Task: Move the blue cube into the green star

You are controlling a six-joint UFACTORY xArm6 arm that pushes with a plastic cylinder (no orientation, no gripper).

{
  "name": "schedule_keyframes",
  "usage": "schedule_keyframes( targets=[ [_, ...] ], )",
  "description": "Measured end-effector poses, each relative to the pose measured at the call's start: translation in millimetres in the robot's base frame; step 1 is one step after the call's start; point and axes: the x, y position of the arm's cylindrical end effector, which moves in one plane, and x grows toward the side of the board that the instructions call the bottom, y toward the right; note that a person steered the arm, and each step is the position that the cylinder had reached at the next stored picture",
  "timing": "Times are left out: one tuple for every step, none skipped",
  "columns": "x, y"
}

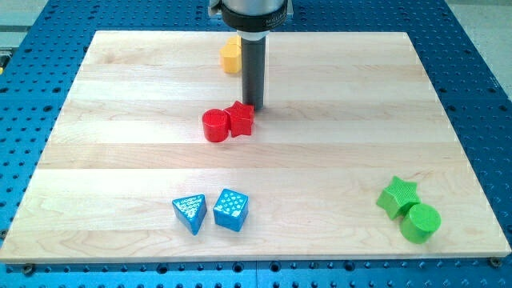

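The blue cube point(231, 210) sits near the view's bottom, left of centre, with a blue triangular block point(190, 213) just to its left. The green star point(398, 196) lies at the view's bottom right, touching a green cylinder point(421, 222) below and to its right. My tip point(253, 106) is in the upper middle of the board, right behind the red star point(241, 118), far above the blue cube and far to the left of the green star.
A red cylinder point(215, 126) touches the red star's left side. A yellow block point(231, 56) sits near the view's top edge, partly hidden behind the rod. The wooden board point(120, 120) lies on a blue perforated table.
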Motion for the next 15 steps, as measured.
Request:
schedule_keyframes(
  targets=[
    [0,0],
    [-7,-12],
    [2,-77],
    [76,-131],
    [138,-159],
    [188,-158],
    [215,-128],
    [219,-91],
    [213,-48],
    [198,-25],
    [158,17],
    [158,43],
    [169,39],
    [170,41],
    [196,16]
  ],
)
